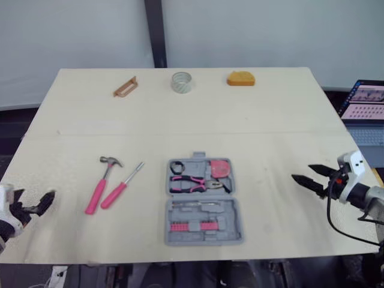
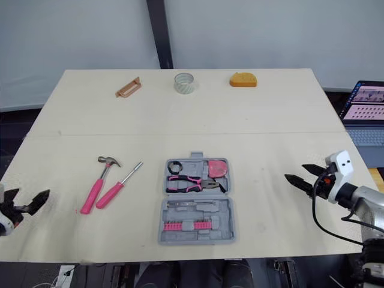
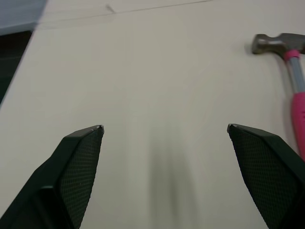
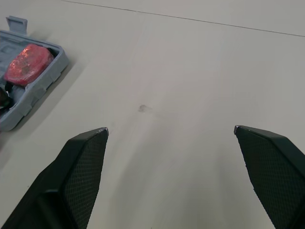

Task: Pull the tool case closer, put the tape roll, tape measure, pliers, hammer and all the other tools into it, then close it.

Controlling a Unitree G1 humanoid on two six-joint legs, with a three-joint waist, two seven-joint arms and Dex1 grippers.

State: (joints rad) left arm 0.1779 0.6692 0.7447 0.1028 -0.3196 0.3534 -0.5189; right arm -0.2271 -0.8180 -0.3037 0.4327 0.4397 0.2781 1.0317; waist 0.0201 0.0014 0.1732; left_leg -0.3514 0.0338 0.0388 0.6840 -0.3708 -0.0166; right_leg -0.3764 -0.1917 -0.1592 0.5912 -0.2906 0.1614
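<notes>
Case (image 1: pixel 203 201) lies open, both halves flat, close to the near edge of the table (image 1: pixel 288 108). It looks pulled in enough, so loading is the step in hand.

Left gripper (image 1: pixel 47 202) hangs clear of the table, well left of case, fingers spread wide with nothing between. The hammer is the closest loose tool to it and the likely first pick. Right gripper (image 1: pixel 301 172) sits well right of case, pointing toward it, fingers likewise apart and empty. My guess is it waits there to steady or shut the case.

Inside case, a bit row (image 1: pixel 191 226) fills the near half. Pliers (image 1: pixel 192 183), a black ring (image 1: pixel 177 167) and a red tape measure (image 1: pixel 220 168) sit in the far half, each in a moulded slot.

Hammer (image 1: pixel 102 180) and screwdriver (image 1: pixel 123 186) lie left of case, side by side. Their pink handles point to the near edge, heads away, so the handles are easy to grab.

Well beyond case, in a row, are three more things: brown handle (image 1: pixel 125 87) beyond-left, clear round thing straight beyond, orange block (image 1: pixel 240 78) beyond-right. Those need a long reach and are probably not part of the job. Closing waits until the hammer and screwdriver are in.
</notes>
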